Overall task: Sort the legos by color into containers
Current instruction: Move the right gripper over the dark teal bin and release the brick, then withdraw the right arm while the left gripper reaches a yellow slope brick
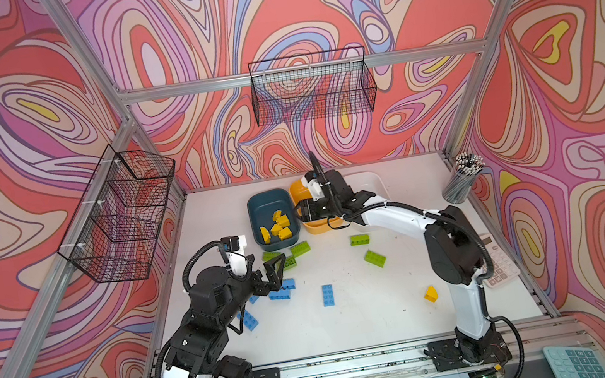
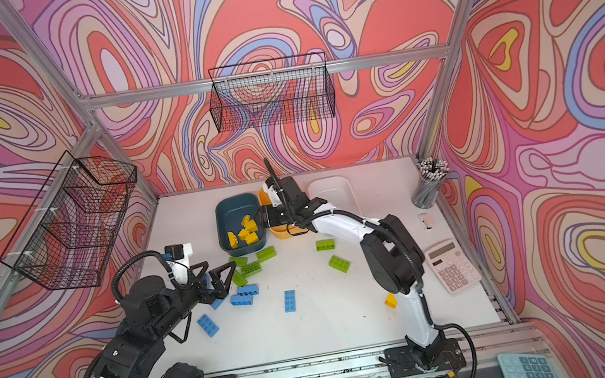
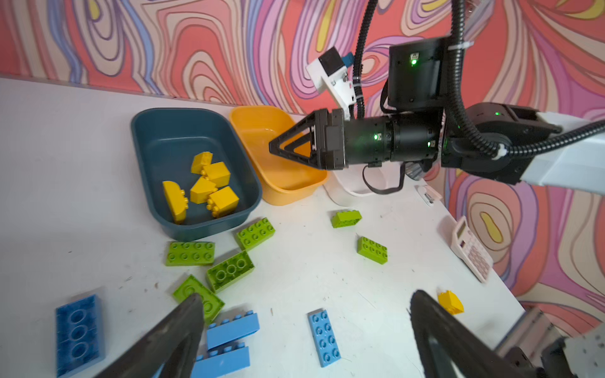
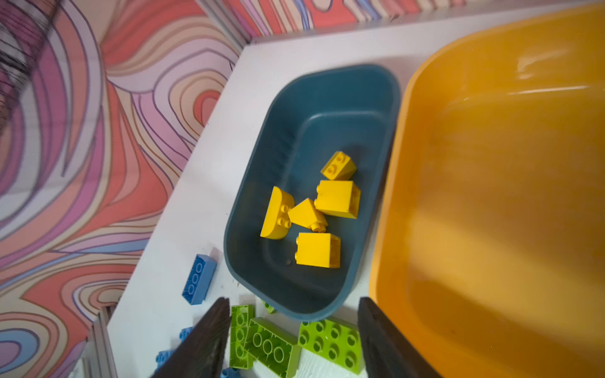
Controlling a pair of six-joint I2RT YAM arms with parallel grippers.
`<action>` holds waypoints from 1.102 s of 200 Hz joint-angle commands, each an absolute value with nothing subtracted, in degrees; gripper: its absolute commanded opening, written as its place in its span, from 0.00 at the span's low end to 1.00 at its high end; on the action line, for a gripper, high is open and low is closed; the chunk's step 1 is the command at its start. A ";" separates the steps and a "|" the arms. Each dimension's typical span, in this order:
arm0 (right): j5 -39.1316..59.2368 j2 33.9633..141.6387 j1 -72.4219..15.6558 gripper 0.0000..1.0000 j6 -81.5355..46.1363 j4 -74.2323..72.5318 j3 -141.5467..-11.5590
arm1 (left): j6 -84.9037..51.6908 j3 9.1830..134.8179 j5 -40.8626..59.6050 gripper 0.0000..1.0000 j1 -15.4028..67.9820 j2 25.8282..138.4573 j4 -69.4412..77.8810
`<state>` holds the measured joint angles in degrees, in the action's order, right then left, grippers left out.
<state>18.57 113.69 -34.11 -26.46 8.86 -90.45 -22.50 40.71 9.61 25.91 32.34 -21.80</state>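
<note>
Left tool (image 2: 217,271): jaws spread wide, empty. Arm low and bent, with green legos (image 2: 249,267) and blue legos (image 2: 243,294) just below. Right tool (image 3: 281,149): jaws parted, empty. Arm extended over the yellow-orange tub (image 3: 288,193). Five yellow legos (image 3: 209,186) lie in the teal tub (image 3: 157,137) just ahead.

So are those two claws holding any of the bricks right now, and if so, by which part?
Nothing is held. The left gripper and the right gripper both stand open, with nothing in between.
</note>
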 commanded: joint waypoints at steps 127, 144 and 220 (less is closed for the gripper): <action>21.41 83.53 -8.45 0.68 -42.80 -21.80 -52.11 | -19.04 54.55 -11.72 0.97 67.14 87.44 9.60; 21.08 82.59 -6.18 0.68 -44.99 -23.66 -49.74 | -19.64 58.27 -12.41 0.98 69.70 92.95 10.55; 17.17 79.57 -1.18 0.68 -44.37 -23.09 -45.64 | -30.75 73.38 -9.89 0.98 76.77 112.65 6.41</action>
